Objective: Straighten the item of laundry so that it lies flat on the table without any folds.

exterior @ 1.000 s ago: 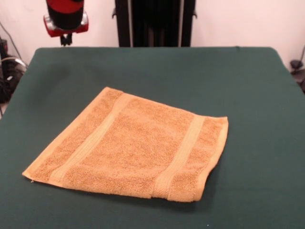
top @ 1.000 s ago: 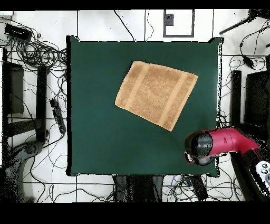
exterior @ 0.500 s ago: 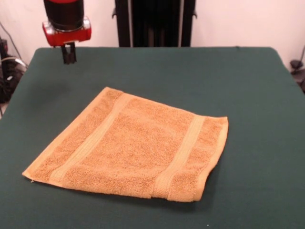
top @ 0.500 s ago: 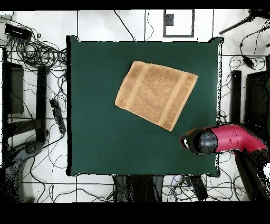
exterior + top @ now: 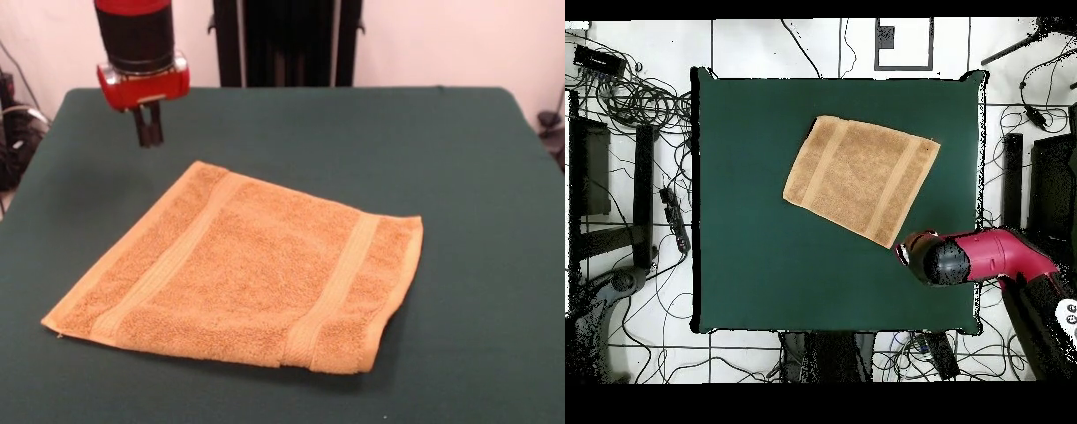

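towel [image 5: 252,274] soft, limp terry — looks doubled over; pinch near corner at gripper [image 5: 147,134], fingers together, empty, above table [image 5: 459,150].

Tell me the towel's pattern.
Orange-tan towel with two paler bands; clearest in the front view.

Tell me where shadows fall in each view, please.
Front view: the towel throws a thin dark shadow on the table under its near edge; a faint one lies beside the gripper. Overhead view: light is even, with no clear shadow around the towel.
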